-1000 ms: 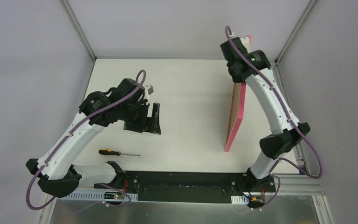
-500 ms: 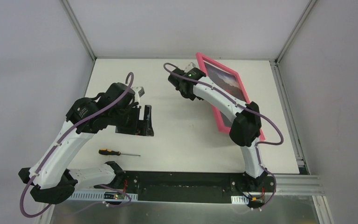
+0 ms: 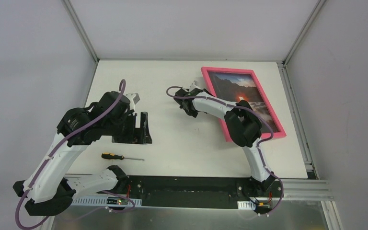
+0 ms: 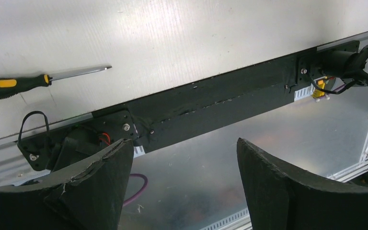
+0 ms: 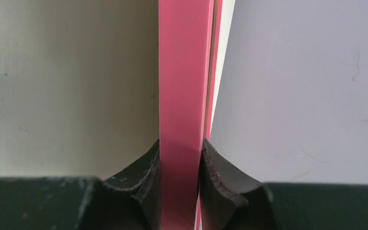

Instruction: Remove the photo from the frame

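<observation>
Nearest you, well to the left of the frame, the screwdriver lies untouched on the table. You will probably want it for the tabs on the back, which would explain why it sits in the left arm's reach.

A little farther in, also left of the frame, the left gripper hovers with its fingers spread wide and nothing between them. It looks free to take up the tool or steady the frame.

The right gripper is clenched on the frame's left rail near its middle. Its pads pinch only the pink edge, which likely keeps them off the print.

The photo sits inside the frame, picture side up. You cannot tell whether the frame lies flat or hangs slightly tilted.
</observation>
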Robot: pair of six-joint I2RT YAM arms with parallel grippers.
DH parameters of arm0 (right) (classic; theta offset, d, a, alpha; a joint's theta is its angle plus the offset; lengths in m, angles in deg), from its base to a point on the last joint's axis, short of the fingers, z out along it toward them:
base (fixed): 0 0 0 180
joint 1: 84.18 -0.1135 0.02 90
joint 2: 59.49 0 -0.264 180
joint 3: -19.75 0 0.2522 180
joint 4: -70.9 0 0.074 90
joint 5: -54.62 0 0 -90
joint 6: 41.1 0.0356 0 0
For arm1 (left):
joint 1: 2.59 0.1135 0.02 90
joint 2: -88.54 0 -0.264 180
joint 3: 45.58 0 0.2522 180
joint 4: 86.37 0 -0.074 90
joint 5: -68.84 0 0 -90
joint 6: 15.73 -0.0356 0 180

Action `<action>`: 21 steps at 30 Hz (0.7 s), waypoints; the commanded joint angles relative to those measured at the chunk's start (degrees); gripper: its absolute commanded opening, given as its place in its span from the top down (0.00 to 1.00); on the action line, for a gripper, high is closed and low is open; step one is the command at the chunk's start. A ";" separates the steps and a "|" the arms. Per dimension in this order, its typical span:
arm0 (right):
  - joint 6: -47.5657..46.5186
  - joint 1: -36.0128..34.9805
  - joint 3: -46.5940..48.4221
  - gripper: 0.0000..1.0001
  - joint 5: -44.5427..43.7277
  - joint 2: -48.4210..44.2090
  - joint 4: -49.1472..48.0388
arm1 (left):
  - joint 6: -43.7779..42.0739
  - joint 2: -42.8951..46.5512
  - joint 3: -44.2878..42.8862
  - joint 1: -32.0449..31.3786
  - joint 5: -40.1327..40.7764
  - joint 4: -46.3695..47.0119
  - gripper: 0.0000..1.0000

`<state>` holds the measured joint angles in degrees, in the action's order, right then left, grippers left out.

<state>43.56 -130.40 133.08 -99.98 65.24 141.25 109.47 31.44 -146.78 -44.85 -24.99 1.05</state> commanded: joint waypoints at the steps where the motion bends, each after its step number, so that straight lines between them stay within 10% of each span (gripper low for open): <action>1: -4.24 2.35 -3.30 1.00 4.51 1.91 -5.55 | 2.32 1.67 0.79 0.42 2.12 -2.93 0.20; 21: -7.66 4.63 -14.78 1.00 9.38 2.83 -14.84 | 5.93 4.54 2.41 0.44 3.50 -5.48 0.20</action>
<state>35.36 -125.66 121.27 -100.57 70.46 121.76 114.15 35.64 -144.66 -44.85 -23.36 -3.13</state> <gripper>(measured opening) 0.315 0.796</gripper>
